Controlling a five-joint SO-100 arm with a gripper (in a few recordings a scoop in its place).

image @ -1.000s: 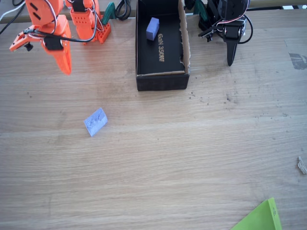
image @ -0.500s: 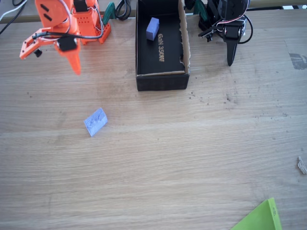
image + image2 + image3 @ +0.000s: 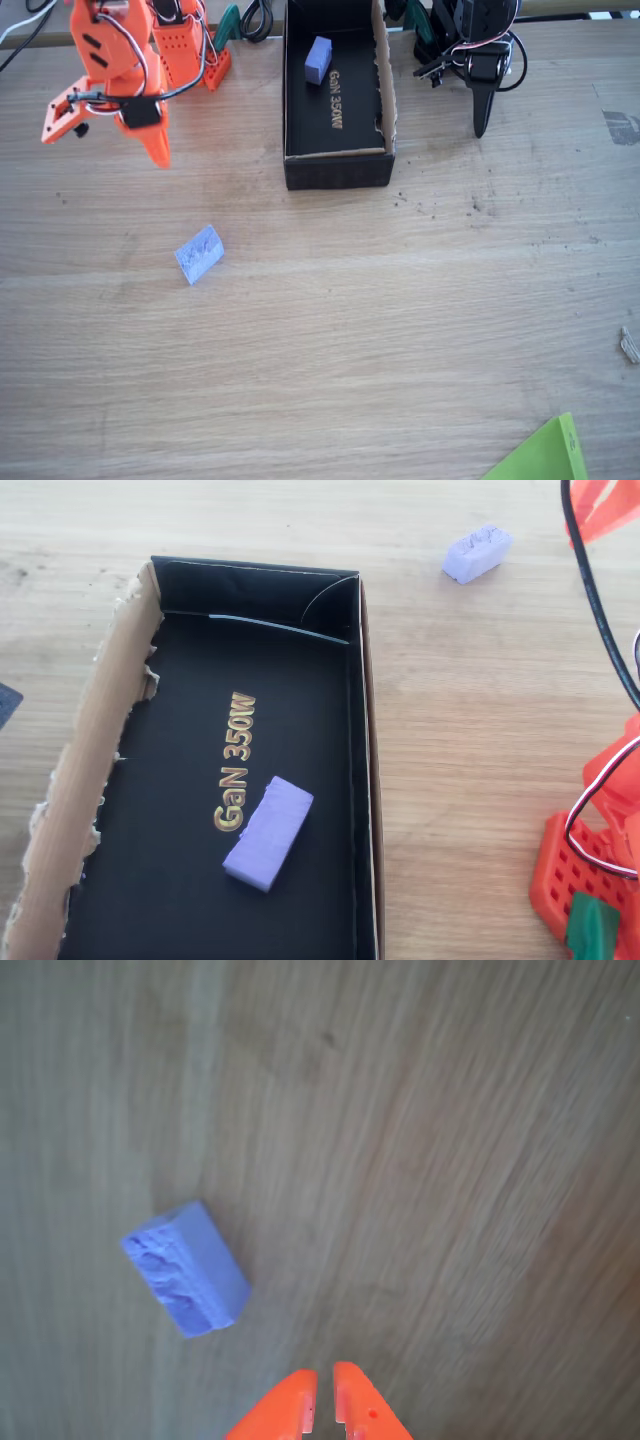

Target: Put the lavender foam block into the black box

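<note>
Lying on the bare wooden table (image 3: 400,330), the lavender foam block (image 3: 199,254) sits alone, its rough mottled face up, well apart from the black box (image 3: 337,165). In the overhead view it is at about 8 o'clock from the box; in the wrist view the block (image 3: 477,553) is at 1 o'clock from the box (image 3: 365,780), just off its far corner. In the fixed view the block (image 3: 186,1268) lies tilted at 10 o'clock from my fingertips. My gripper (image 3: 322,1400) hangs above the table with its 2 orange fingers (image 3: 290,1405) nearly together, a thin slit between them, holding nothing. In the overhead view my gripper (image 3: 155,148) is at 11 o'clock from the block, not touching it. Inside the box, a smoother periwinkle block (image 3: 268,832) rests on the floor just beside the gold "GaN 350W" lettering (image 3: 235,762). A green sheet (image 3: 545,455) pokes in at the table's 5 o'clock edge.
</note>
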